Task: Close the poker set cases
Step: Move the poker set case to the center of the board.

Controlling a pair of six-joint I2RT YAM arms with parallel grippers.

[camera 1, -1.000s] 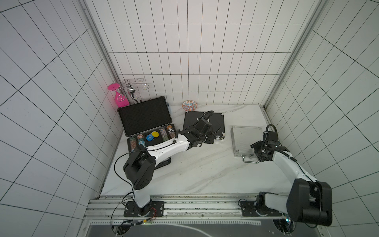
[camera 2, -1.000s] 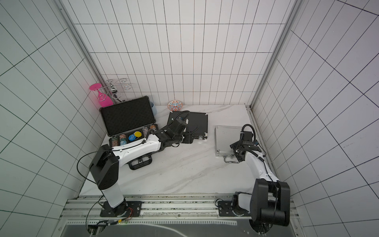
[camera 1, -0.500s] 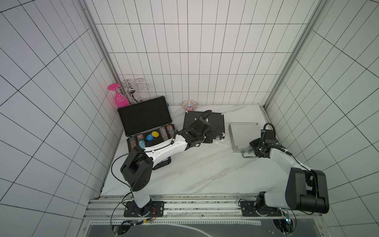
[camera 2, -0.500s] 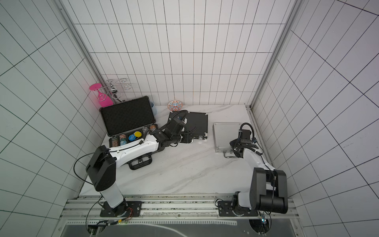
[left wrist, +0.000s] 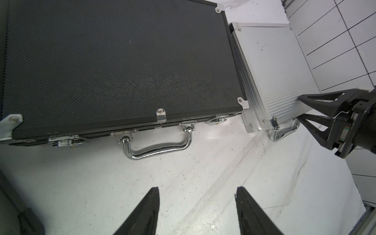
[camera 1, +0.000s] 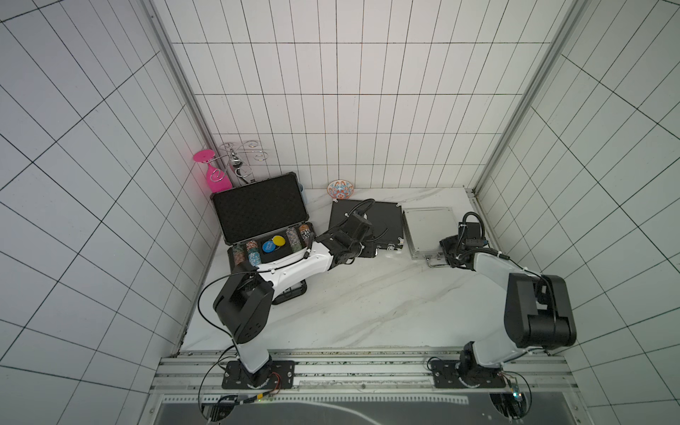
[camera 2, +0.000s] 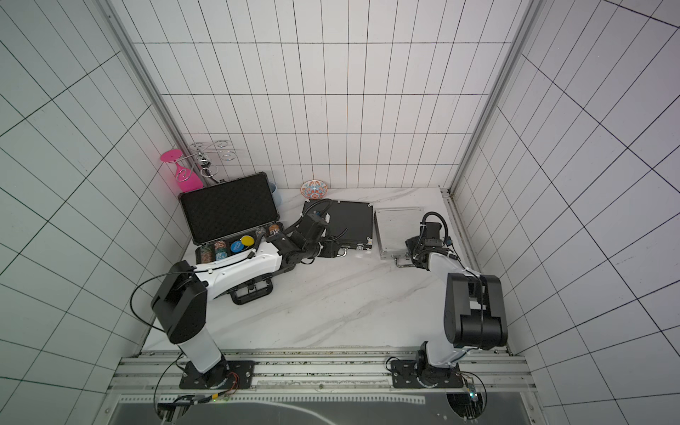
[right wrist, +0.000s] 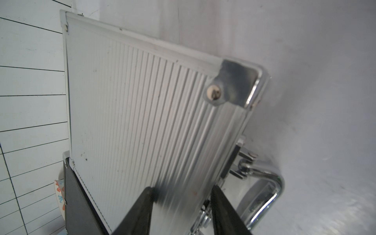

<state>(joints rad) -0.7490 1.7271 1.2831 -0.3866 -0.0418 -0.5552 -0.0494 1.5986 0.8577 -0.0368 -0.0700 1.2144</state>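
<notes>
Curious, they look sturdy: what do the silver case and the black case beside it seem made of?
Silver case: probably aluminium, ribbed with a dull sheen and riveted corner caps. Black case: dimpled matte panel, perhaps plastic or coated sheet; its handle looks chromed steel, mirror-bright.

Large ribbed black case [camera 1: 259, 211]: open, foam-lined lid raised and tilted back, base flat, at rear left of table [camera 1: 349, 301]

Medium black case [left wrist: 122, 61]: closed, lying flat, dimpled black lid, silver corner trim, chrome carry handle [left wrist: 158, 146] on front edge; mid-rear, right of large case and apart from it

Small silver aluminium case [right wrist: 132, 112]: closed, lying flat, ribbed lid, chrome loop handle [right wrist: 264, 193] at front; just beside medium case's right side
</notes>
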